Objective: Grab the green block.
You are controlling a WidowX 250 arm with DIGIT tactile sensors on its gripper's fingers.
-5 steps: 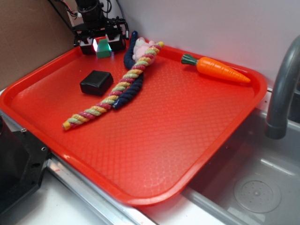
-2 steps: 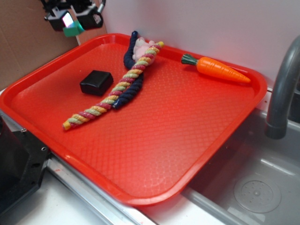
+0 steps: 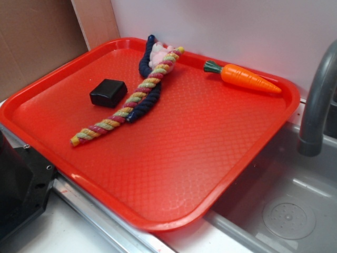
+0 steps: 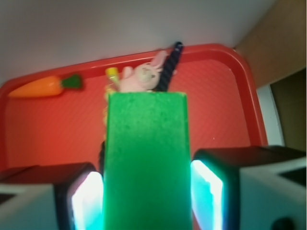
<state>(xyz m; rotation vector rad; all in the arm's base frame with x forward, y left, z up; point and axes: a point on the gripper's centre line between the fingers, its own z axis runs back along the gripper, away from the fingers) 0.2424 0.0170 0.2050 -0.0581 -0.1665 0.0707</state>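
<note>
In the wrist view the green block (image 4: 146,158) fills the middle of the frame, a matte solid-green slab standing between my two fingers (image 4: 81,201). My gripper (image 4: 146,203) is shut on it, both pads pressed against its sides, and it hangs high above the red tray (image 4: 43,129). In the exterior view neither the gripper nor the green block shows; both are out of frame.
On the red tray (image 3: 174,158) lie a glossy black block (image 3: 108,93), a multicoloured rope with a dark blue rope (image 3: 129,108), a pink bunny toy (image 3: 157,54) and a toy carrot (image 3: 245,78). A grey faucet (image 3: 316,105) and sink stand at the right; cardboard is at the left.
The gripper rose with the green block from the tray's far left corner, moved up and left, and has now left the exterior view. Everything on the tray stayed put.
</note>
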